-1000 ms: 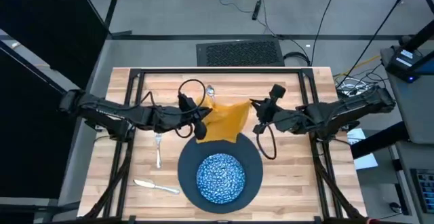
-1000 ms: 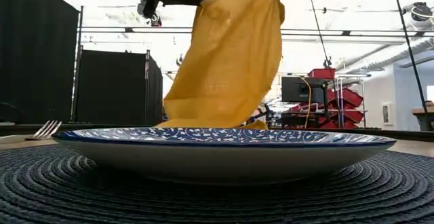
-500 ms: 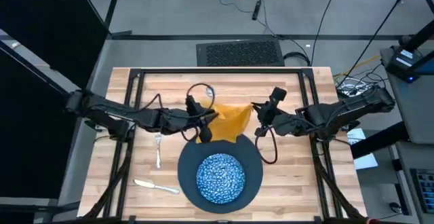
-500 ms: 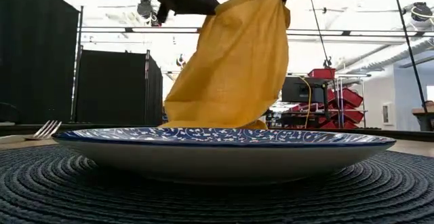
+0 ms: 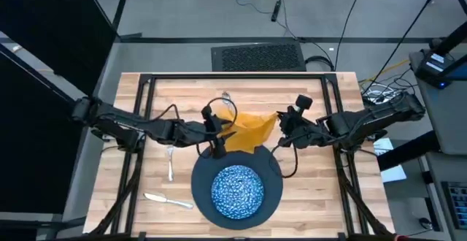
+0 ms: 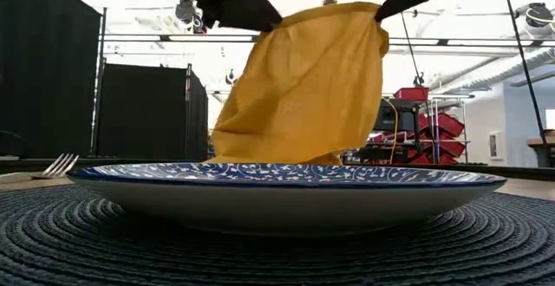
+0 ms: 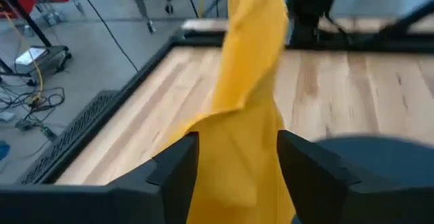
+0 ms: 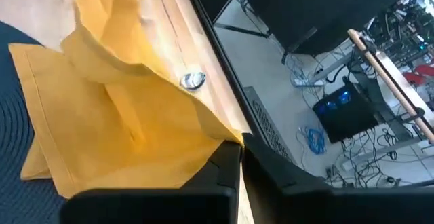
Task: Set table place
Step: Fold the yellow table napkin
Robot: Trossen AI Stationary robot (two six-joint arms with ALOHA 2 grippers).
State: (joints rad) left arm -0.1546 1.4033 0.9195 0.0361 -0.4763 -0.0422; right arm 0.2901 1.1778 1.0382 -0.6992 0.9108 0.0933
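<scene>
A mustard-yellow napkin (image 5: 252, 130) hangs between my two grippers just beyond the far rim of a dark round woven mat (image 5: 271, 171). A blue-and-white speckled dish (image 5: 237, 190) sits on that mat. My left gripper (image 5: 218, 139) is open around the napkin's upper left corner, and my right gripper (image 5: 280, 128) is shut on its upper right corner. The napkin's lower end (image 8: 41, 163) rests on the wood and the mat's edge. On the table's left side lie a fork (image 5: 170, 161) and a knife (image 5: 168, 199). A spoon (image 5: 226, 96) lies beyond the napkin. My left gripper has its two fingers apart at the napkin's upper left corner (image 6: 270, 28), and loose cloth (image 7: 237, 142) shows in the gap between them. The corner is lifted and the cloth hangs below it. My right gripper pinches the upper right corner (image 8: 227, 137) between its shut fingers, coming from the table's right. The top edge (image 6: 325, 10) runs across to the other gripper, and the cloth hangs down to the table.
A black metal frame (image 5: 233, 75) runs around the tabletop's far part. Bare wood lies to the right of the mat (image 5: 314, 190) and along the far edge. Cables and a floor grate (image 5: 257, 55) lie beyond the table.
Both grippers have carried the napkin's upper edge a little toward the near edge and the dish. My left gripper has also shifted toward the table's right. The napkin's top corners have moved, while its lower end has stayed down behind the dish.
</scene>
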